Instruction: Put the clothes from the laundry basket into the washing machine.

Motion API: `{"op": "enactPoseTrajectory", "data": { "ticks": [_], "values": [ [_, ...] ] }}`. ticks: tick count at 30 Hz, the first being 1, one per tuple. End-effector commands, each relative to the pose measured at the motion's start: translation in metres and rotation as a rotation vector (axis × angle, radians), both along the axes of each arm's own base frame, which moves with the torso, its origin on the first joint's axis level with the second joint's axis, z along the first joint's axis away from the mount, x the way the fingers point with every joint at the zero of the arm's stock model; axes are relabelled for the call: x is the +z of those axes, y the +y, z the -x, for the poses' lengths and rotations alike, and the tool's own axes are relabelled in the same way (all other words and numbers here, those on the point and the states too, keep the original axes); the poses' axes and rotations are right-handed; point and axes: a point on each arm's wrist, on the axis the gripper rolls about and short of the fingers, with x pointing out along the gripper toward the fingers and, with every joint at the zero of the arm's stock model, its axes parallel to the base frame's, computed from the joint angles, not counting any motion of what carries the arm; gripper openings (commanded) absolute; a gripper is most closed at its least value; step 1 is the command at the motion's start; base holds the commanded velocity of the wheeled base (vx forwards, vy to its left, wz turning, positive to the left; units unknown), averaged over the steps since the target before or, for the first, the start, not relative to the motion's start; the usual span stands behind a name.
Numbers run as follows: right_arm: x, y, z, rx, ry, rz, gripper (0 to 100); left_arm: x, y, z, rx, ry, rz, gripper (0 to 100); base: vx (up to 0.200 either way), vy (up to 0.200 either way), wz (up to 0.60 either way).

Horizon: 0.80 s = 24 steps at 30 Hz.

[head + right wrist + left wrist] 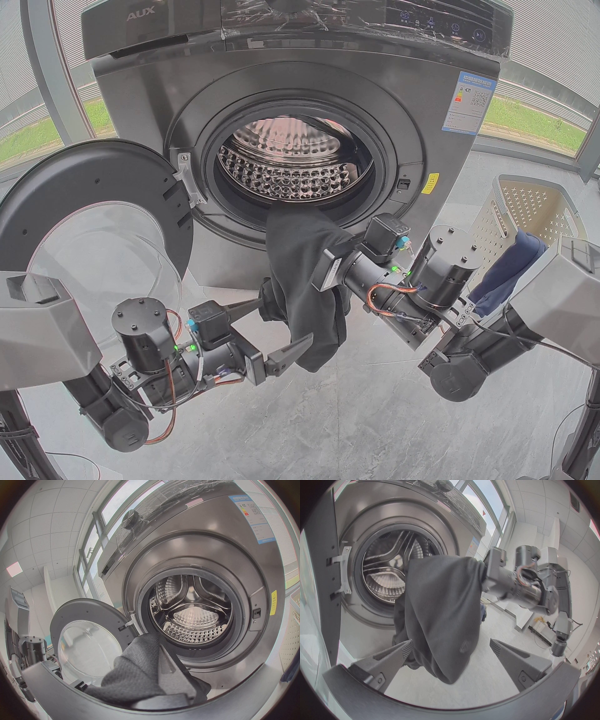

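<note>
1. The washing machine (pixel 325 81) stands straight ahead, a grey front-loader. Its round opening shows the shiny steel drum (pixel 294 162).
2. The door (pixel 87 181) is swung fully open to the robot's left, hinged at the edge of the opening, with its clear bowl facing outward.
3. The laundry basket (pixel 531 200), pale and perforated, sits on the floor to the right of the machine, partly behind the right arm.
4. The dark garment (pixel 306 275) hangs in front of the lower rim of the opening, outside the drum. Its upper part is held in the right gripper and the rest falls in loose folds above the floor, clear of the tiles.
5. A blue cloth (pixel 509 269) lies over the near rim of the basket, well apart from the dark garment.
6. The right gripper (pixel 156 655) is clenched on the dark garment's upper part, level with the bottom of the opening. In the right wrist view one finger (pixel 175 673) presses against the bunched fabric.
7. The left gripper (pixel 284 322) sits lower, its fingers spread wide and gripping nothing. The garment's hanging lower part falls between them, with one fingertip (pixel 407 644) right at the cloth's edge.
</note>
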Motion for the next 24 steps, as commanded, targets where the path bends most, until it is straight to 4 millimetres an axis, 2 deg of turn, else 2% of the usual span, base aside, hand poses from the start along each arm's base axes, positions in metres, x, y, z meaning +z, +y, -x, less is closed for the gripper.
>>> {"op": "enactPoseTrajectory", "data": {
  "ticks": [1, 9, 15, 24],
  "values": [
    [-0.005, 0.010, 0.006, 0.029, 0.011, 0.011, 0, -0.001, -0.014, -0.020, 0.027, -0.030, 0.026, 100, 0.000, 0.000, 0.00],
    [0.003, 0.014, 0.017, 0.056, 0.003, 0.003, 0, -0.015, -0.027, -0.048, 0.046, -0.041, 0.039, 100, 0.000, 0.000, 0.00],
    [0.008, 0.017, 0.033, 0.070, 0.007, -0.002, 0, -0.014, -0.028, -0.053, 0.072, -0.044, 0.048, 100, 0.000, 0.000, 0.00],
    [0.009, 0.015, 0.040, 0.081, 0.015, 0.004, 0, -0.018, -0.026, -0.070, 0.102, -0.062, 0.058, 100, 0.000, 0.000, 0.00]
  ]
}}
